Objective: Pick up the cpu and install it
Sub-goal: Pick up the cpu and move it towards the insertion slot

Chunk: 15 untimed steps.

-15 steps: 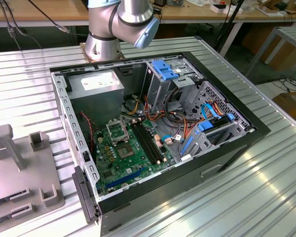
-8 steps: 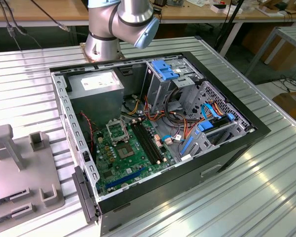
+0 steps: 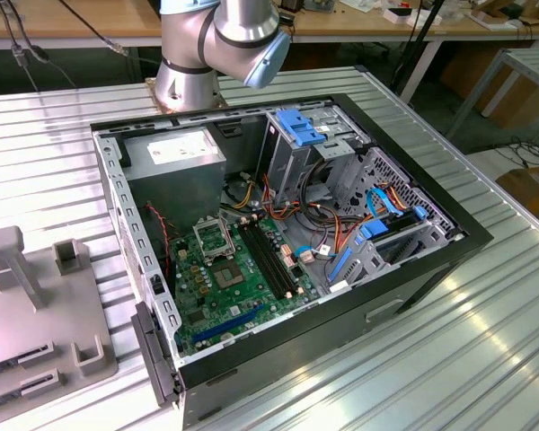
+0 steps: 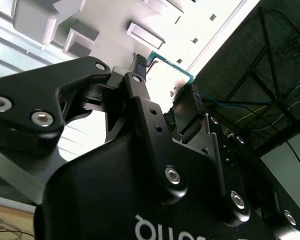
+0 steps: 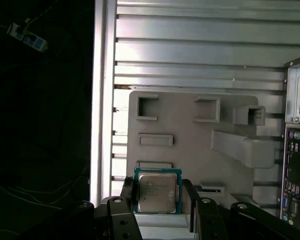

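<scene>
The cpu (image 5: 157, 192), a small square chip with a dull metal top and a green rim, sits between the two black fingers of my gripper (image 5: 158, 194) in the first wrist view. The fingers press on two opposite sides of it, over the grey holder plate (image 5: 190, 140). In the second wrist view the chip's green edge (image 4: 171, 65) spans the gap of the gripper (image 4: 167, 76) from finger to finger. In the exterior view the open computer case (image 3: 449, 238) holds the green motherboard (image 3: 229, 292), with its metal socket frame (image 3: 211, 238) near the power supply.
The grey holder plate (image 3: 36, 314), with raised blocks and pockets, lies at the exterior view's left of the case on the ribbed metal table (image 3: 485, 341). My arm's base (image 3: 187, 76) stands behind the case. Drive cages, blue clips and cables (image 3: 341, 180) crowd the case's right half.
</scene>
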Motion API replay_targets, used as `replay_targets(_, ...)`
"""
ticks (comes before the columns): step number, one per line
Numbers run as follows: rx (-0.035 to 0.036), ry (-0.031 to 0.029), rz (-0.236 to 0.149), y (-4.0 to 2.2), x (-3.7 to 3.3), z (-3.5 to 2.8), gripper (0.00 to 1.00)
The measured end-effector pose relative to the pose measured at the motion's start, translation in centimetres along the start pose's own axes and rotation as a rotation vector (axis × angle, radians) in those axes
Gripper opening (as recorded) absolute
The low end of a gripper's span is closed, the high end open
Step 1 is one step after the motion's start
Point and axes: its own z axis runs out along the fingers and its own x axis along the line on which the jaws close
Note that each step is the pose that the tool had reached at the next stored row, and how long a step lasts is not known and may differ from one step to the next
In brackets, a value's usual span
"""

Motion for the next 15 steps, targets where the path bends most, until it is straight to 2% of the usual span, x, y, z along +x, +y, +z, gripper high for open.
replay_targets(6,-0.0001,0.0005,0.0,0.0,0.01,-0.32,0.47)
replay_targets(15,0.0001,0.0009,0.0,0.0,-0.06,-0.4,0.47)
